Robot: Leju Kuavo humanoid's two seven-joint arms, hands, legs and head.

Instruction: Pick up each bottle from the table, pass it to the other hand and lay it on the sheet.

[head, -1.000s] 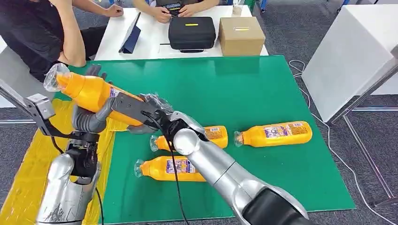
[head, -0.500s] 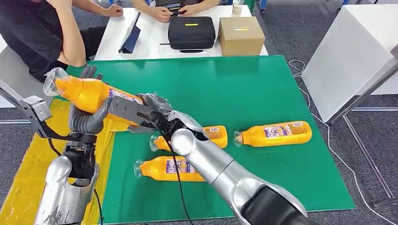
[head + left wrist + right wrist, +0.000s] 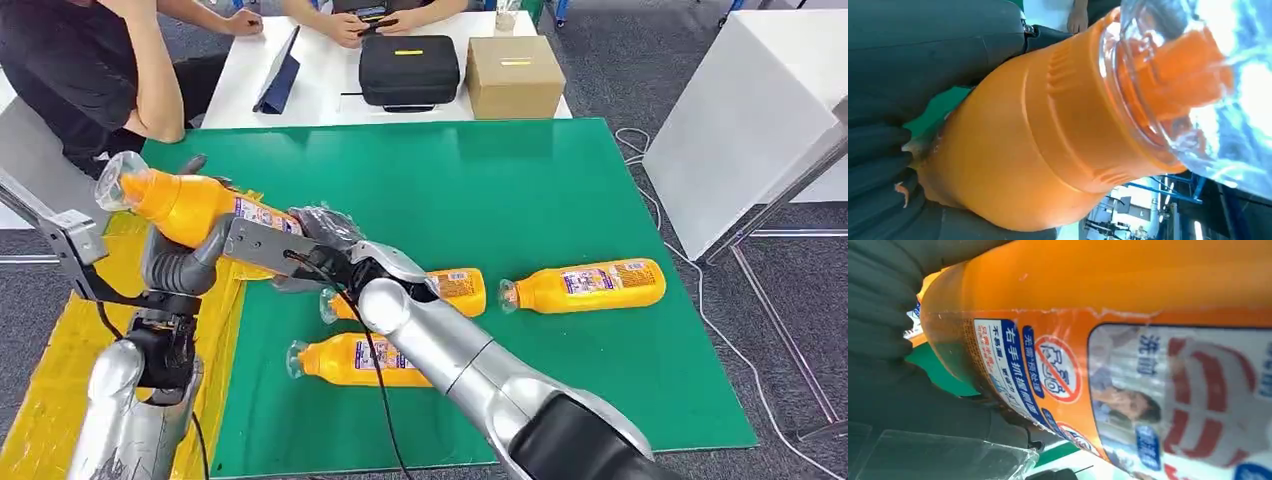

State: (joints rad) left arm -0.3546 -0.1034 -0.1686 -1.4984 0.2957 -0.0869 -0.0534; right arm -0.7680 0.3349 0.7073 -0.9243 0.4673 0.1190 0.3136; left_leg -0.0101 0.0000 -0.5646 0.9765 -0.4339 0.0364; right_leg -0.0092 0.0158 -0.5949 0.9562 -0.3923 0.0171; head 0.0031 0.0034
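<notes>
Bottles of orange detergent, three of them, are seen lying on their sides on the green table mat, while a black case and a cardboard box are set on the white table behind, where people are seated. A fourth orange bottle is held tilted in the air above the yellow sheet, its clear cap raised. Its shoulder is gripped by the left hand, fingers wrapped around it, and its labelled lower body is clasped by the right hand. A blue-and-white label is carried on the bottle.
</notes>
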